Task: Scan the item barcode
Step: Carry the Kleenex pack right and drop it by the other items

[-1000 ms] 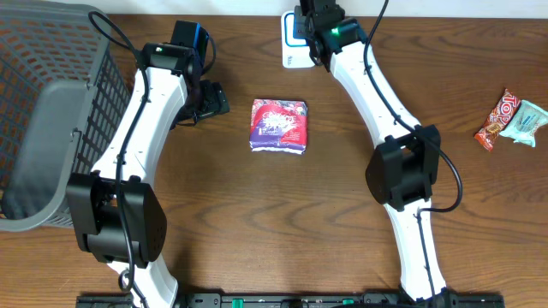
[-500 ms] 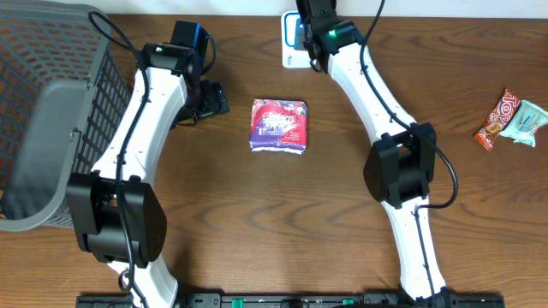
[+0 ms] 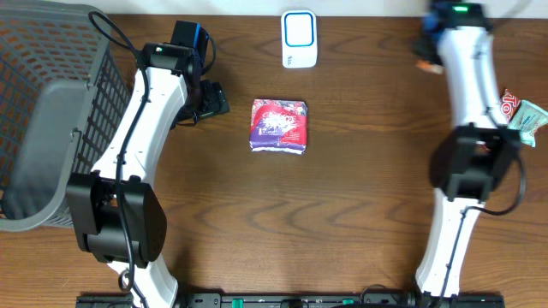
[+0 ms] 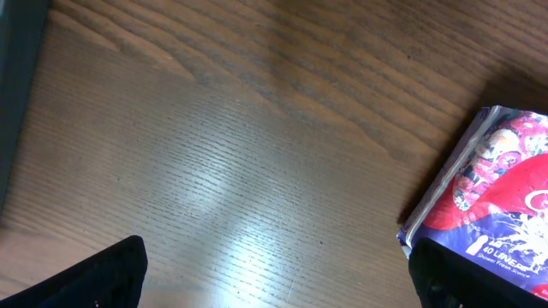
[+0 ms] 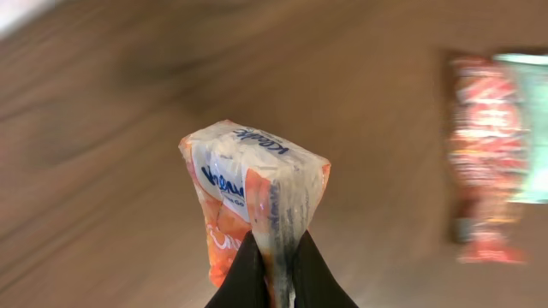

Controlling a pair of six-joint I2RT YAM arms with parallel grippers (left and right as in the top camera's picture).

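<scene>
At the far right corner of the wooden counter (image 3: 342, 214), the right gripper (image 5: 272, 261) holds an orange-and-white Kleenex tissue pack (image 5: 248, 184) off the surface, its jaws pinching the pack's lower seam so that the pack stands upright above them. The wrist view is blurred. The white-and-blue barcode scanner (image 3: 299, 38) lies at the far edge near the middle, well apart from the held pack. A purple packet (image 3: 278, 126) lies flat on the counter just in front of the scanner. The left gripper (image 3: 212, 101) hangs just to the left of that packet, jaws spread wide and gripping nothing. A grey basket (image 3: 98, 85) fills the left side. A red snack bar (image 3: 498, 120) and a teal wrapper (image 3: 529, 121) lie touching each other by the right edge.
</scene>
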